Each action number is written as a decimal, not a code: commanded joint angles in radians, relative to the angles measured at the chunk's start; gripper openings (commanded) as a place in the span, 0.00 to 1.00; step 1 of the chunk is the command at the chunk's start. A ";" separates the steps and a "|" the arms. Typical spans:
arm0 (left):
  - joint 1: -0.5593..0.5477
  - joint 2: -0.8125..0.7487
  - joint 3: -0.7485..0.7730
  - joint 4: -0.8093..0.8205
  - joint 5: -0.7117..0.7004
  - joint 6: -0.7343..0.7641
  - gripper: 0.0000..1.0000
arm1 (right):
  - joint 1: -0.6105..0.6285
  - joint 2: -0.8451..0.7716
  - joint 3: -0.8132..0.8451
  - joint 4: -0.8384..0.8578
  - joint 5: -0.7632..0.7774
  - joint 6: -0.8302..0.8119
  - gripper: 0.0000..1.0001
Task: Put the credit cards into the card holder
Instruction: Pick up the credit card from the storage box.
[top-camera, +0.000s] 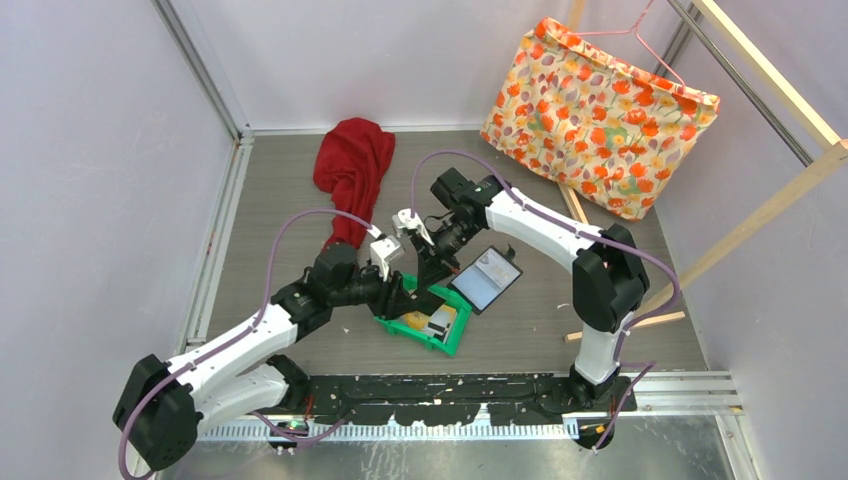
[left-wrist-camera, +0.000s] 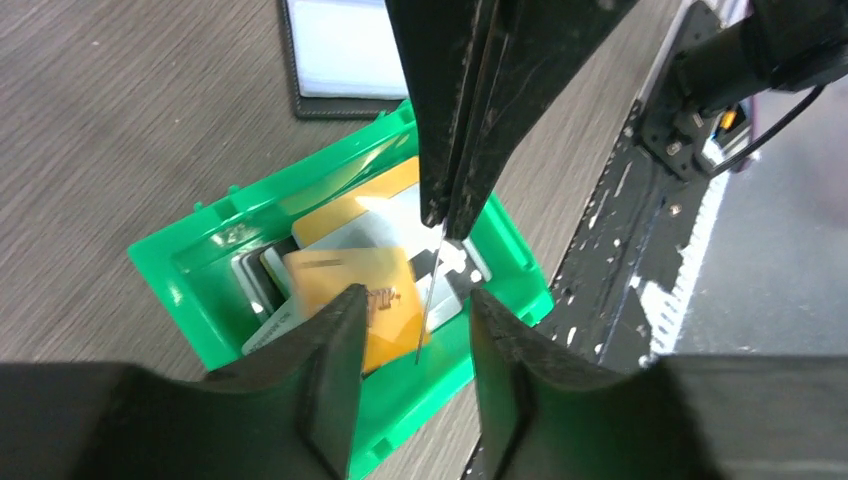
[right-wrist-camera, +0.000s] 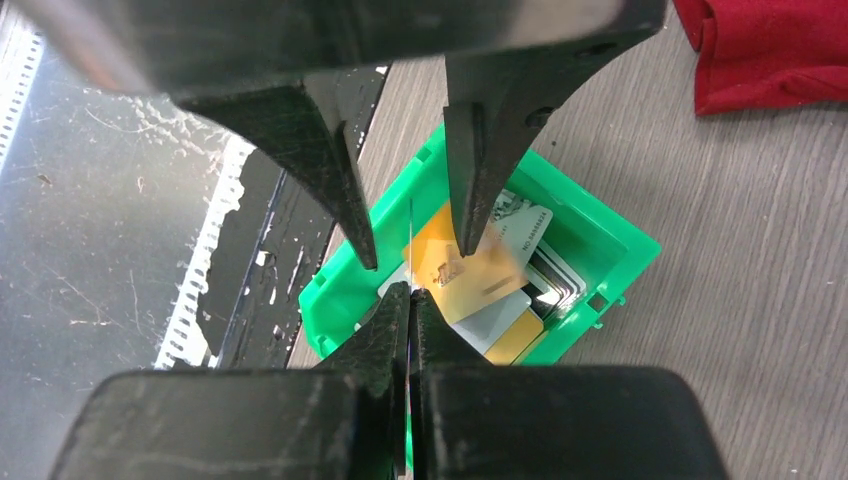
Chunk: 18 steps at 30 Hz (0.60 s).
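Jaws: right gripper (right-wrist-camera: 410, 297) clamps a credit card (left-wrist-camera: 430, 300) edge-on, left gripper (left-wrist-camera: 415, 293) half-open astride it; card holder (left-wrist-camera: 340, 50) beyond, missed by right wrist.

Side by side: the left arm (top-camera: 235, 345) and right arm (top-camera: 545, 225) pair white shell links with bulky black joints, a pale purple cable (top-camera: 285, 235) looping along each. The left gripper (left-wrist-camera: 415, 300) and right gripper (right-wrist-camera: 410, 295) are matt black, their wedge-shaped fingers tapering to narrow tips.
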 joint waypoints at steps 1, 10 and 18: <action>0.001 -0.001 -0.012 0.019 -0.042 -0.011 0.49 | 0.000 0.002 0.010 0.039 0.017 0.040 0.01; 0.008 -0.132 -0.011 0.043 -0.084 -0.146 0.76 | -0.065 -0.023 0.077 -0.140 -0.055 0.026 0.01; 0.028 -0.023 -0.018 0.311 0.102 -0.351 0.73 | -0.098 0.044 0.155 -0.493 -0.063 -0.157 0.01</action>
